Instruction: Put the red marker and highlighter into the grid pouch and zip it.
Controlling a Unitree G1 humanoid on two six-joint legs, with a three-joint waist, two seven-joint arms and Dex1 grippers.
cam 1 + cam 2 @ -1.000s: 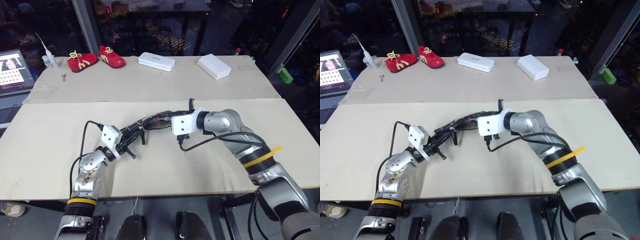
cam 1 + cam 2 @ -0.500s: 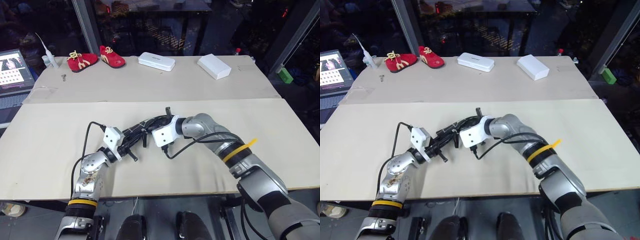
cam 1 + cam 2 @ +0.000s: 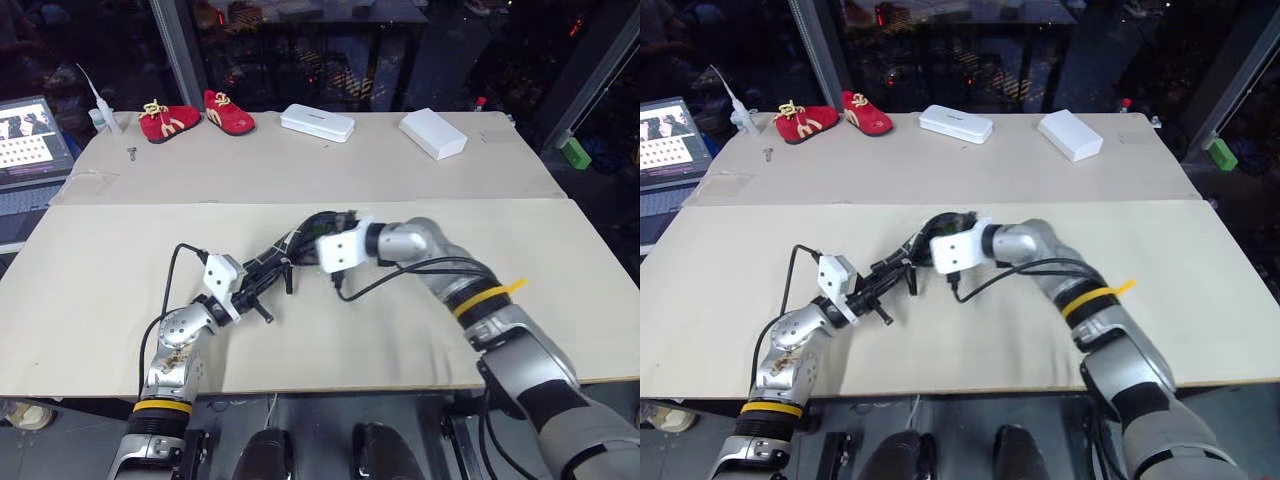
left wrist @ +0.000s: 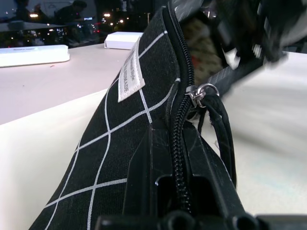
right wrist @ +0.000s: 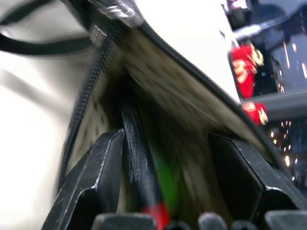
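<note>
A pale table (image 3: 120,290) fills the head views. Along its far edge sit a pair of red shoes (image 3: 195,115), a flat white case (image 3: 316,122) and a white box (image 3: 432,133), all well apart from the arms. A lit screen (image 3: 35,140) stands off the table's left corner, and a small green block (image 3: 573,152) lies beyond the right edge.

Near the table's middle, the grid pouch (image 4: 115,143) is held up off the surface between the two arms. Its white label (image 4: 129,79) faces outward, and the zipper pull loop (image 4: 218,129) hangs partway along the track, with the pouch mouth gaping beyond it.

The left gripper (image 3: 262,290) is clamped together on the pouch's closed end. The right gripper (image 5: 165,177) sits in the open mouth, its black fingers (image 5: 103,167) spread apart against the speckled lining (neither finger pinches anything). Between them, inside the pouch, lie the red marker (image 5: 139,167), its dark barrel ending in red, and just beside it the highlighter (image 5: 165,179), seen as a blurred green streak.
</note>
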